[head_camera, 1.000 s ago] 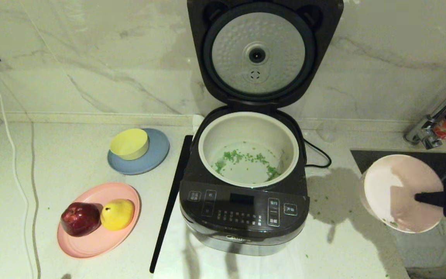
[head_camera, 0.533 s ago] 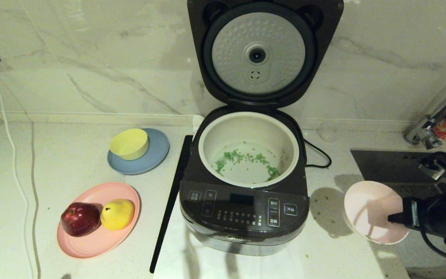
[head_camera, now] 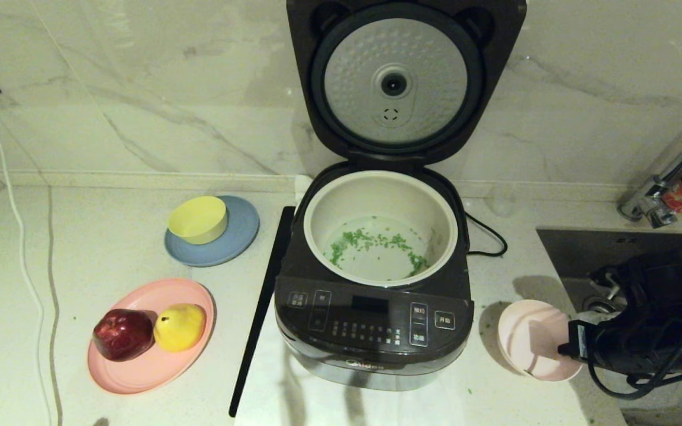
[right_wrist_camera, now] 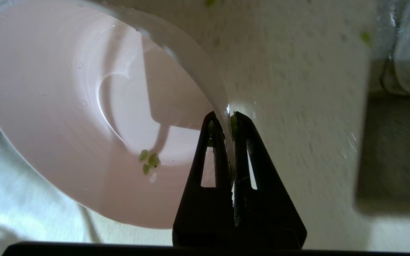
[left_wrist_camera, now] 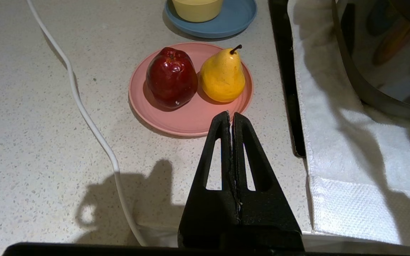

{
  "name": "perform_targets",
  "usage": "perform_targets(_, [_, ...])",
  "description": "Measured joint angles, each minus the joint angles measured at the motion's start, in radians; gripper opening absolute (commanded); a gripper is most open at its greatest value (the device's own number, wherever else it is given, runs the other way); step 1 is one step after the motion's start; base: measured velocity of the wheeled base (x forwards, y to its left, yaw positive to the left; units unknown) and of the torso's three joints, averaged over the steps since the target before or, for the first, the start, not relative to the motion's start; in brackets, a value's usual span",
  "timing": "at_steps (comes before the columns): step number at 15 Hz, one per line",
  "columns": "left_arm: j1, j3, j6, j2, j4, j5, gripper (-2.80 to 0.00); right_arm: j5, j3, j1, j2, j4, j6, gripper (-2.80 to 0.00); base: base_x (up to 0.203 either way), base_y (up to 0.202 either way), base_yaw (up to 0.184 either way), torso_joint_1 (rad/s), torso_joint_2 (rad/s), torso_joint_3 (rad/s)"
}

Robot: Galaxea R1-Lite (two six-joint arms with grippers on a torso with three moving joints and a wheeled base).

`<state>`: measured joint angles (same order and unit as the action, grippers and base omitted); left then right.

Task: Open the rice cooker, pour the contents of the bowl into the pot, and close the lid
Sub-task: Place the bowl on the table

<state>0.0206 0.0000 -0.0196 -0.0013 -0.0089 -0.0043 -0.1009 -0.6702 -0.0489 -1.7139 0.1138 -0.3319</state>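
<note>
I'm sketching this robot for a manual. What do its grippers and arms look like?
Both the left gripper and the right gripper have matte black, wedge-shaped fingers with triangular cut-outs. The right arm is bulky, black, draped with looping black cables.

Head view: looking forward and down on the bench, rice cooker central. Left wrist view: low, from behind the left tool, facing the pink plate just ahead; plate shared with head view. Right wrist view: very close behind the right tool, filled by the bowl, also seen from the head.
</note>
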Motion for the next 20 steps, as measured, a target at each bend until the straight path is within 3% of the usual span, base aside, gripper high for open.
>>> perform_targets(8, [-0.001,0.000,0.000,0.000,0.000,0.000,-2.80,-0.001,0.001,-0.002,-0.083,0.018,-0.006,-2.80,0.000,0.000,0.000,0.000,0.00,0.000])
perform_targets(9, [0.000,0.000,0.000,0.000,0.000,0.000,-2.80,-0.001,0.000,-0.003,-0.084,0.018,-0.006,0.00,0.000,0.000,0.000,0.000,0.00,0.000])
perform_targets(18, [0.000,0.000,0.000,0.000,0.000,0.000,-2.80,0.002,-0.026,0.007,0.058,-0.010,-0.070,0.00,0.000,0.000,0.000,0.000,0.00,0.000])
perform_targets(19, [0.000,0.000,0.000,0.000,0.000,0.000,-2.80,0.004,-0.028,0.014,0.086,-0.012,-0.078,-2.77,0.000,0.000,0.000,0.000,0.00,0.000])
perform_targets(20, [0.000,0.000,0.000,0.000,0.000,0.000,-2.80,0.006,-0.034,0.026,0.125,-0.013,-0.084,-2.80,0.000,0.000,0.000,0.000,0.00,0.000])
